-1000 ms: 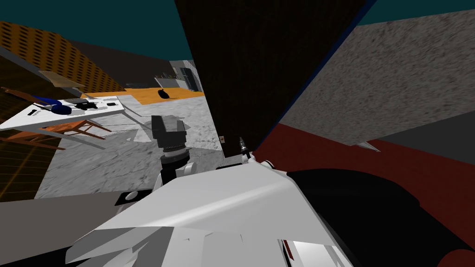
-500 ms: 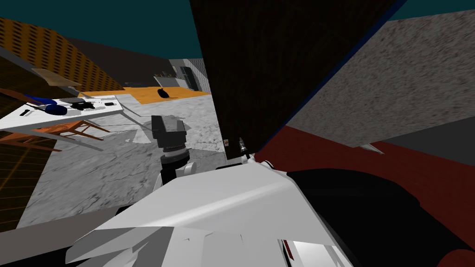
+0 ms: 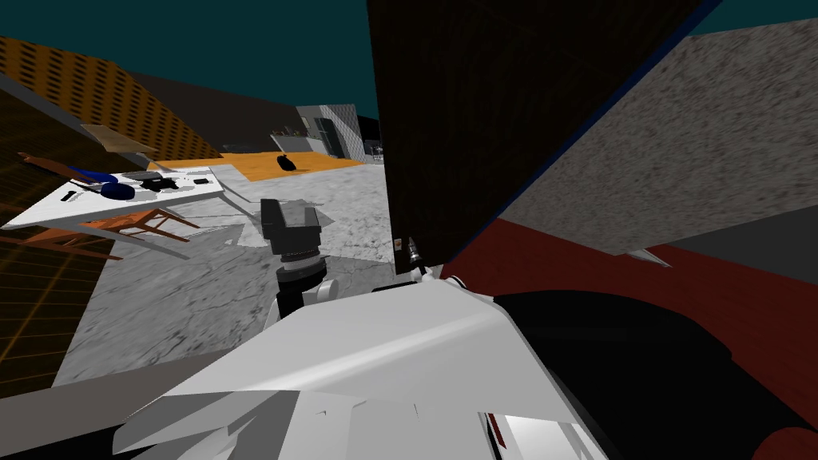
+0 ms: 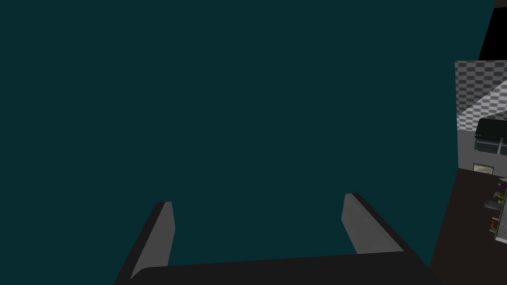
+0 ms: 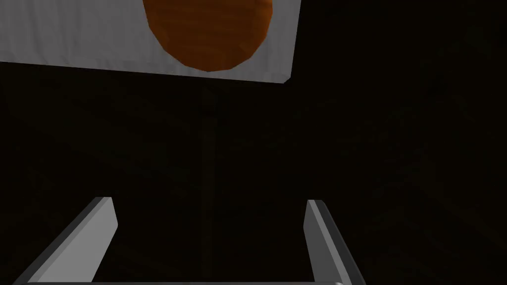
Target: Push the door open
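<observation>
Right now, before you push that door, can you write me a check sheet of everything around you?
Surface: grey floor to the left of the door, red floor to its right.
Job's things: dark door, looks partly open; orange knob on a grey plate.
Clutter: white table carrying dark and blue things; wooden chair under it; black thing on the far orange floor.
Grippers: left gripper open, held up left of the door; right gripper open, aimed at the door near the plate; touch cannot be told.
Cables: nothing seen.
Surroundings: grey wall on the right.
</observation>
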Robot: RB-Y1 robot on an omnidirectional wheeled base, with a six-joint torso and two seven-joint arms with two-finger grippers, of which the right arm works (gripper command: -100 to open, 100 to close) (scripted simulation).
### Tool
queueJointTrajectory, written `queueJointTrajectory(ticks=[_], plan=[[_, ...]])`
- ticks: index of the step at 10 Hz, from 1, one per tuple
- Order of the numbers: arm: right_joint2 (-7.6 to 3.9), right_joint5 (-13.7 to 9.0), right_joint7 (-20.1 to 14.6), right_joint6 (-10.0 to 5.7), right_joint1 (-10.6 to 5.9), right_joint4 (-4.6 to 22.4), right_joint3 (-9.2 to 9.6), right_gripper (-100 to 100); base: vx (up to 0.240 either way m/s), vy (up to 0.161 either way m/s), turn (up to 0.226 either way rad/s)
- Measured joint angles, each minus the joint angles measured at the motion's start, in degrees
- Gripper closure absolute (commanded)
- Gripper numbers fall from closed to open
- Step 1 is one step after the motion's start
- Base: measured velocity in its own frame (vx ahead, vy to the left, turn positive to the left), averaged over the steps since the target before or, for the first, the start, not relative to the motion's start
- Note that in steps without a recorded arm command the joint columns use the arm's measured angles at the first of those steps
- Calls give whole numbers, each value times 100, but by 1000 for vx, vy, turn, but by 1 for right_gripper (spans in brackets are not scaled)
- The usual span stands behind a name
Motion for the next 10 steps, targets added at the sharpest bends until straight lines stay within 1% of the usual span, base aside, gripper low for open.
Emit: queueJointTrajectory(ticks=[1,2,3,4,6,9,10], plan=[[41,1,-8,-23,-6,35,5,-100,10,67,2],[38,18,2,88,141,-197,29,-100,15,163,0],[100,19,10,182,198,-356,28,-100,4,97,-20],[109,18,11,197,202,-369,26,100,-3,-20,6],[88,14,11,195,213,-344,18,100,-2,-38,6],[101,20,10,184,201,-353,29,100,0,-5,3],[99,19,10,183,199,-355,28,-100,22,-39,-195]])
